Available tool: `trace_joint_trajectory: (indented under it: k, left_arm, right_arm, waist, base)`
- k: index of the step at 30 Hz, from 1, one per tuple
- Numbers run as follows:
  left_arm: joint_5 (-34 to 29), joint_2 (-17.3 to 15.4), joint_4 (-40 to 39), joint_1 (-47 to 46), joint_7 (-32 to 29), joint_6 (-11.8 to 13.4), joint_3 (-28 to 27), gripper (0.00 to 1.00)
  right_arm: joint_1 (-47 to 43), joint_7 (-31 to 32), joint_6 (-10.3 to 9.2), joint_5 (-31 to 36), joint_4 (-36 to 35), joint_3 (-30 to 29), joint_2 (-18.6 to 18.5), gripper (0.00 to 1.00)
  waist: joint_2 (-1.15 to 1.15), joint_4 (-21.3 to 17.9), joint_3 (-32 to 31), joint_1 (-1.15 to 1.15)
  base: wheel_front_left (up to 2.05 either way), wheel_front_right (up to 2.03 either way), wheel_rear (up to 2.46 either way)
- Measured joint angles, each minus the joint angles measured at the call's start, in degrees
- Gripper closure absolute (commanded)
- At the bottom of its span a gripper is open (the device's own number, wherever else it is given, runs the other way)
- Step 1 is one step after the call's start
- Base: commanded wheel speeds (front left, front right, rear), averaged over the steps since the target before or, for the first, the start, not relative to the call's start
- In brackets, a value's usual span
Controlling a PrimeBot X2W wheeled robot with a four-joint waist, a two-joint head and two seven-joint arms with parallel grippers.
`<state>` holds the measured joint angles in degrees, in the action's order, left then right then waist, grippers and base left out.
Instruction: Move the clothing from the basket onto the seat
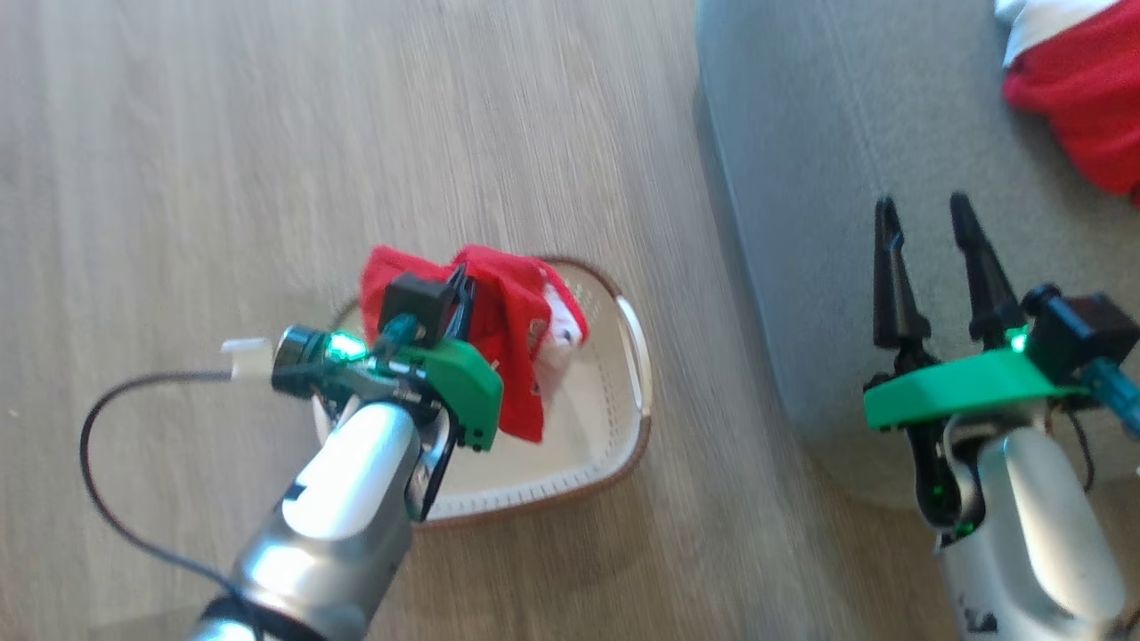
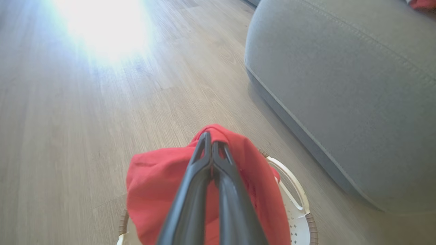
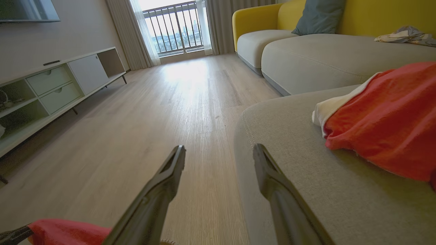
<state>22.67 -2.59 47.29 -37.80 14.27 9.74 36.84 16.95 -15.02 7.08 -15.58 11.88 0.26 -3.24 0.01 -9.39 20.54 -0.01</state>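
Observation:
My left gripper (image 2: 211, 137) is shut on a red piece of clothing (image 2: 153, 183) and holds it up above the basket (image 1: 614, 445). The red cloth (image 1: 517, 338) hangs down over the basket's left half and shows a white panel. The basket's white handle (image 2: 289, 183) peeks out beside the cloth. My right gripper (image 1: 922, 209) is open and holds nothing, over the near edge of the grey seat (image 1: 828, 133). A second red and white garment (image 3: 385, 119) lies on the seat (image 3: 306, 177), to the right of my right gripper (image 3: 218, 149).
Wooden floor (image 1: 267, 133) surrounds the basket. A dark cable (image 1: 98, 445) loops off my left arm. Further off stand a low white cabinet (image 3: 51, 85), a yellow-backed sofa with a blue cushion (image 3: 318, 17) and a balcony window (image 3: 173, 27).

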Motion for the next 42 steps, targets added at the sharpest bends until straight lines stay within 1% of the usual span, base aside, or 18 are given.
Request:
trace_joint_trajectory:
  k: [4, 7, 13, 15, 20, 23, 26, 29, 31, 34, 36, 39, 40, 42]
  left_arm:
    - [-2.4, -0.6, -7.8, 5.9, 0.0, -0.1, -4.3, 1.0]
    - [-4.5, -0.7, -13.9, 9.3, 0.0, -0.6, -7.6, 1.0]
    - [-7.4, -0.6, -26.0, 15.8, 0.0, -2.1, -14.8, 1.0]
    - [-8.4, -0.5, -29.9, 18.0, 0.0, -3.0, -16.7, 1.0]
    - [-12.3, -0.4, -39.5, 20.9, 0.0, -3.1, -20.6, 1.0]
    - [-13.1, -0.2, -45.2, 21.2, 0.2, -4.0, -22.5, 1.0]
    - [-14.4, 0.1, -49.3, 21.5, 0.2, -4.0, -23.7, 1.0]
    - [-14.6, 0.1, -52.4, 21.5, 0.2, -4.1, -23.6, 1.0]
    - [-14.6, 0.1, -53.7, 21.5, 0.2, -5.2, -22.7, 1.0]
    - [-14.4, 0.1, -54.7, 21.5, 0.5, -7.3, -19.5, 1.0]
    - [-14.1, 0.1, -55.0, 21.5, 0.4, -7.6, -19.0, 1.0]
    - [-13.7, 0.1, -56.2, 21.6, 0.5, -10.2, -15.9, 1.0]
    - [-13.7, 0.1, -56.2, 21.6, 0.5, -10.2, -15.9, 1.0]
    - [-13.7, 0.1, -56.3, 22.2, 0.5, -12.2, -12.9, 1.0]
  right_arm:
    - [-2.7, 0.0, 0.0, 0.6, 1.4, 0.0, 0.0, 0.0]
    - [-4.4, 0.0, 0.0, 1.1, 1.8, 0.0, 0.0, 0.0]
    - [-7.2, 0.1, 0.0, 1.5, 2.5, 0.2, 0.1, 0.0]
    - [-8.2, 0.1, 0.0, 1.5, 2.6, 0.5, 0.1, 0.0]
    - [-9.6, 0.1, 0.0, 2.0, 2.5, 1.2, 0.1, 0.0]
    - [-9.6, 0.1, 0.0, 2.0, 2.5, 1.4, 0.1, 0.0]
    - [-9.6, 0.1, 0.0, 2.0, 2.3, 1.5, 0.1, 0.0]
    - [-9.7, 0.1, 0.0, 1.9, 2.2, 1.8, 0.1, 0.0]
    - [-9.8, 0.1, 0.0, 1.9, 2.2, 1.9, 0.1, 0.0]
    - [-10.7, 0.2, 0.0, 1.4, 2.1, 1.9, 0.1, 0.0]
    - [-10.9, 0.2, 0.0, 1.4, 2.1, 1.9, 0.1, 0.0]
    - [-11.0, 0.2, 0.0, 0.9, 2.1, 1.9, 0.1, 0.0]
    - [-11.0, 0.2, 0.0, 0.9, 2.1, 1.9, 0.1, 0.0]
    - [-11.0, 0.2, 0.0, 0.9, 2.0, 1.9, 0.1, 0.0]
  waist:
    - [0.0, 1.0, -5.3, 0.0]
    - [0.0, 1.8, -8.9, 0.0]
    - [0.0, 3.2, -15.1, 0.0]
    - [0.0, 3.5, -16.8, 0.0]
    - [0.0, 4.0, -19.6, 0.0]
    - [0.0, 3.8, -20.0, 0.0]
    - [0.0, 3.7, -20.1, 0.0]
    - [0.0, 3.7, -20.1, 0.0]
    - [0.0, 3.8, -20.1, 0.0]
    - [0.0, 4.3, -20.0, 0.0]
    - [0.0, 4.4, -20.0, 0.0]
    - [0.0, 4.8, -19.9, 0.0]
    - [0.0, 4.8, -19.9, 0.0]
    - [0.0, 5.0, -19.7, 0.0]
  base:
    - [0.0, 0.0, 0.0]
    - [0.0, 0.0, 0.0]
    - [0.0, 0.0, 0.0]
    - [0.0, 0.0, 0.0]
    - [0.0, 0.0, 0.0]
    - [0.0, 0.0, 0.0]
    - [0.0, 0.0, 0.0]
    - [0.0, 0.0, 0.0]
    - [0.0, 0.0, 0.0]
    - [0.0, 0.0, 0.0]
    - [0.0, 0.0, 0.0]
    - [0.0, 0.0, 0.0]
    - [0.0, 0.0, 0.0]
    - [0.0, 0.0, 0.0]
